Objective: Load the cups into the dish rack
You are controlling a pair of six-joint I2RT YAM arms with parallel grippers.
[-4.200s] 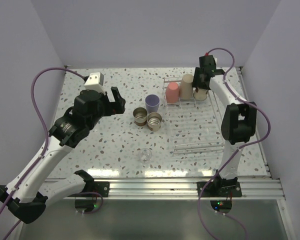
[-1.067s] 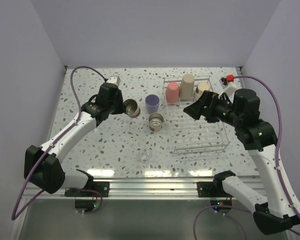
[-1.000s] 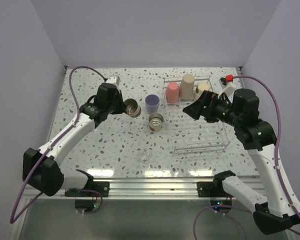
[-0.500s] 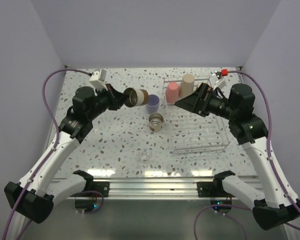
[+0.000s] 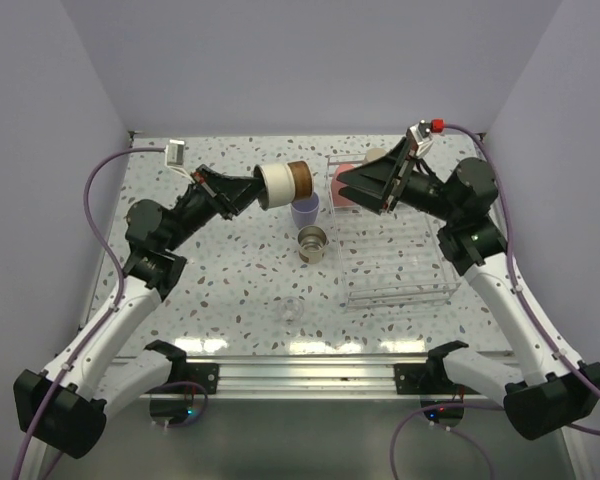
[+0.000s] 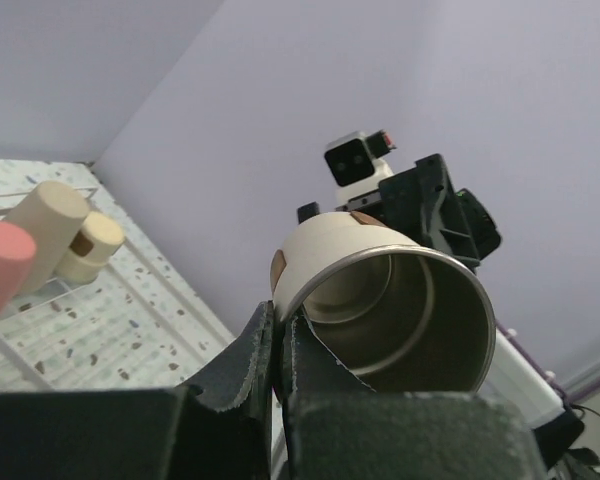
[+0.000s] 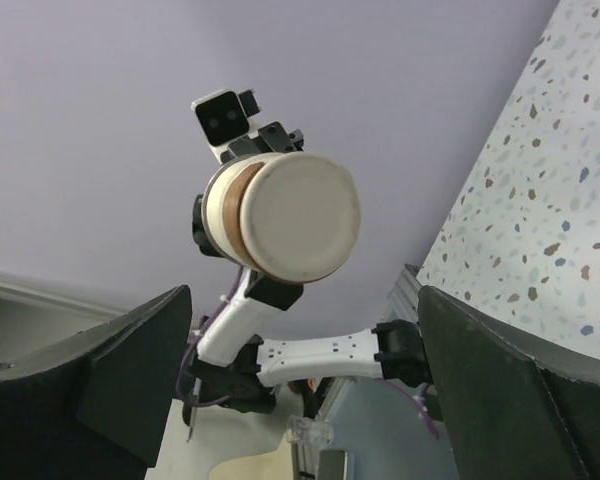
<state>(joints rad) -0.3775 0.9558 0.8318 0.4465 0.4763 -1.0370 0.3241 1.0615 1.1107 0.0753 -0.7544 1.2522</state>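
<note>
My left gripper (image 5: 252,187) is shut on the rim of a short beige cup (image 5: 283,183) with a brown band, held sideways in the air with its base toward the right. In the left wrist view the fingertips (image 6: 277,345) pinch its wall and the shiny inside (image 6: 400,300) shows. My right gripper (image 5: 348,188) stands open, facing that cup's base (image 7: 298,215) with a gap between them. A lavender cup (image 5: 305,212) and another short beige cup (image 5: 311,243) stand on the table. The pink cup (image 6: 0,265), tan cup (image 6: 45,212) and a beige cup (image 6: 92,243) sit in the clear dish rack (image 5: 400,270).
A small clear object (image 5: 292,310) lies on the speckled table (image 5: 210,280) near the front. Purple walls close in the back and both sides. A metal rail (image 5: 310,375) runs along the near edge.
The left gripper has lifted the beige cup off the table and carried it up and to the right. The right gripper has swung left from the rack to face it.
</note>
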